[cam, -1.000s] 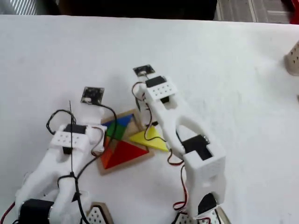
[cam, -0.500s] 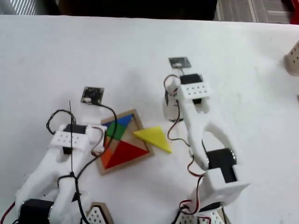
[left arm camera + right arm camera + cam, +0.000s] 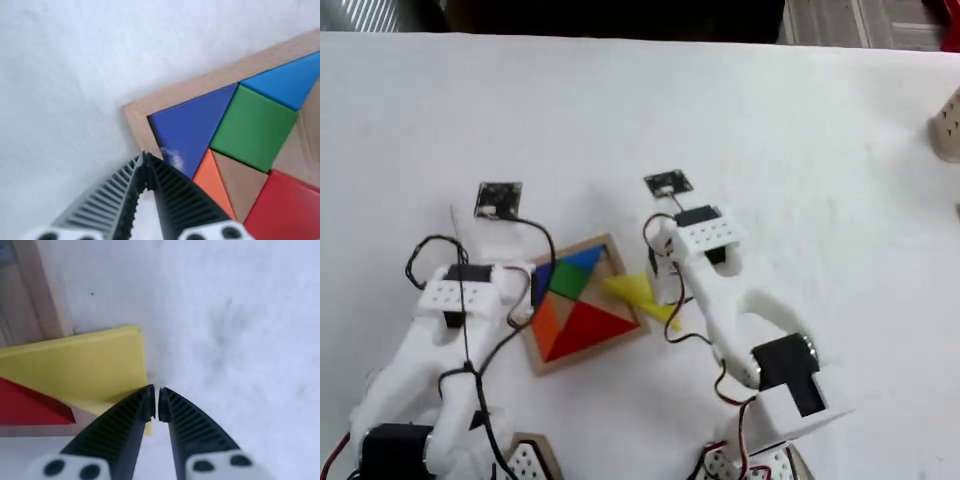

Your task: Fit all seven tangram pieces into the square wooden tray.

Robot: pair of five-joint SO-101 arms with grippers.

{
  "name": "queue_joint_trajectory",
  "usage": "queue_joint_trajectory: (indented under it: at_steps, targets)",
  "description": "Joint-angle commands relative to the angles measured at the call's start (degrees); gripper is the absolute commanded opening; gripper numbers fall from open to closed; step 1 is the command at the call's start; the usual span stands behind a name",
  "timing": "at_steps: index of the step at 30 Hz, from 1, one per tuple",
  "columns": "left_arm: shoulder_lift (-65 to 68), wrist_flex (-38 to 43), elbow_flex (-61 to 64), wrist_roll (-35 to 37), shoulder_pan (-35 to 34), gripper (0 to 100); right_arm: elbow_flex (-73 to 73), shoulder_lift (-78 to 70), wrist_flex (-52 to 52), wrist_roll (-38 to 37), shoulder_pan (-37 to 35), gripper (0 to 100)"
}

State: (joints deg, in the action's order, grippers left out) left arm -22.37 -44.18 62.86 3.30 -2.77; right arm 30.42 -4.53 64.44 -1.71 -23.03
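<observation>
With left gripper and right gripper closed empty, the yellow triangle lay unseated over the tray rim beside the seated pieces.

Left tool, right tool: both closed.

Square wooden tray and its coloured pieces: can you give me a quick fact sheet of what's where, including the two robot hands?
Tray: square wooden tray, flat on the white table
Inside tray: dark blue triangle, green square, light blue piece, orange triangle, red triangle
Gaps: bare wood shows between pieces
Not fitted: yellow triangle, lying across the tray's rim
Left hand: shut, tips at the tray corner beside the dark blue triangle
Right hand: shut, tips at the yellow triangle's edge
</observation>
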Motion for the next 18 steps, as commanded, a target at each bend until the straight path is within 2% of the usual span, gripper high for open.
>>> queue_joint_trajectory:
  at_steps: [1,10,18]
  targets:
    - [0.7,3.7,0.4,2.2,-0.1,2,-1.9,-0.1,-0.5,-0.6,-2.6,1.8]
    - [0.7,4.5,0.7,2.3,0.9,2,-4.5,0.4,-2.7,1.4,-10.2,1.8]
    - [0.7,4.5,0.7,2.0,1.1,2,-6.2,0.4,-2.6,1.4,-10.9,1.8]
